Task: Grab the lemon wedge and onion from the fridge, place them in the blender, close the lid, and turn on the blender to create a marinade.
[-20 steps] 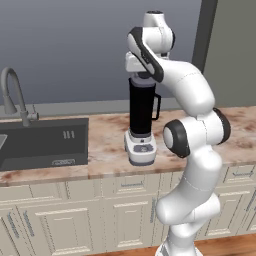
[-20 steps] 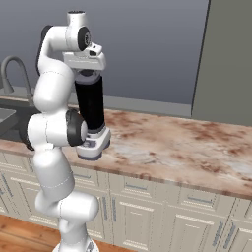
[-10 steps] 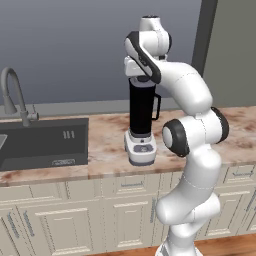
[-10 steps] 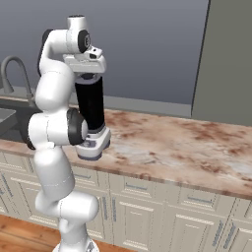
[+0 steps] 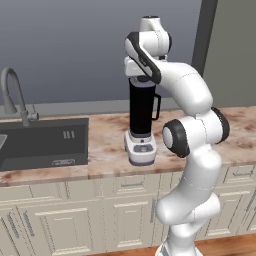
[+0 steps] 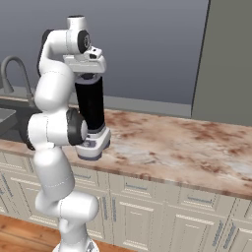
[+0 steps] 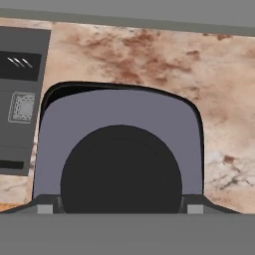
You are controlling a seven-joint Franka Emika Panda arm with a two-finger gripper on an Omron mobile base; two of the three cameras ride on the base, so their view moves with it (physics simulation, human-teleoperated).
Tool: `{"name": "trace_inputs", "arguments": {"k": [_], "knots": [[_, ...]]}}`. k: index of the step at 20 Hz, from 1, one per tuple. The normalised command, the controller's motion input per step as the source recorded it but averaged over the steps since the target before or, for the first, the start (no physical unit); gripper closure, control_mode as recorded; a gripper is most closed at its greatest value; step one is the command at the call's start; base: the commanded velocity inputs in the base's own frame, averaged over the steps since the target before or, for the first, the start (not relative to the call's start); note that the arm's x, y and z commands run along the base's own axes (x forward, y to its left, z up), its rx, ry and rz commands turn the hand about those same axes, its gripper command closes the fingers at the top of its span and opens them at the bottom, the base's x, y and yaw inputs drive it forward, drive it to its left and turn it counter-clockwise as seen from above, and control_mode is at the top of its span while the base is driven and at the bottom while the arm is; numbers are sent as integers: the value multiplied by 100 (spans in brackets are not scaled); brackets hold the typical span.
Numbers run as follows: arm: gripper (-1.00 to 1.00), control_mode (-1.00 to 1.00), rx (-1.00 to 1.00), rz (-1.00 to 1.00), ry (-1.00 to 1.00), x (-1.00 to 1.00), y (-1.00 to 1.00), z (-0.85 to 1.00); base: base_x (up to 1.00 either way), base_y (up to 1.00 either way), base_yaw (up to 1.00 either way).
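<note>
The blender, a tall black jug on a white base, stands on the marbled counter. My gripper points straight down at the jug's mouth. The grey lid, with its dark round centre, sits between my fingertips, and the jaws are shut wide on it. The jug's black rim peeks out around the lid. The lemon wedge and onion are hidden from view. The wall rises as a tall grey slab behind the counter on the right.
A dark sink with a curved grey faucet lies left of the blender. Bare counter stretches to the right. White cabinet fronts run below.
The hand has eased down very slightly over the jug's top. The jaws keep the same width and the blender has not moved.
</note>
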Motion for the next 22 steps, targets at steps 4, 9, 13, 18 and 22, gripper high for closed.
{"name": "trace_inputs", "arguments": {"k": [4, 9, 13, 18, 22], "knots": [[-100, -100, 0, 0, 0, 0, 0, 0, 0, 0, 0], [-100, -100, 0, 0, -5, -3, 0, 4, 0, 0, 0], [-100, -100, 0, 0, -6, -3, 0, 8, 0, 0, 0], [-100, -100, 0, 0, -7, -7, 0, 8, 0, 0, 0], [-100, -100, 0, 0, -10, -46, 0, 6, 0, 0, 0]]}}
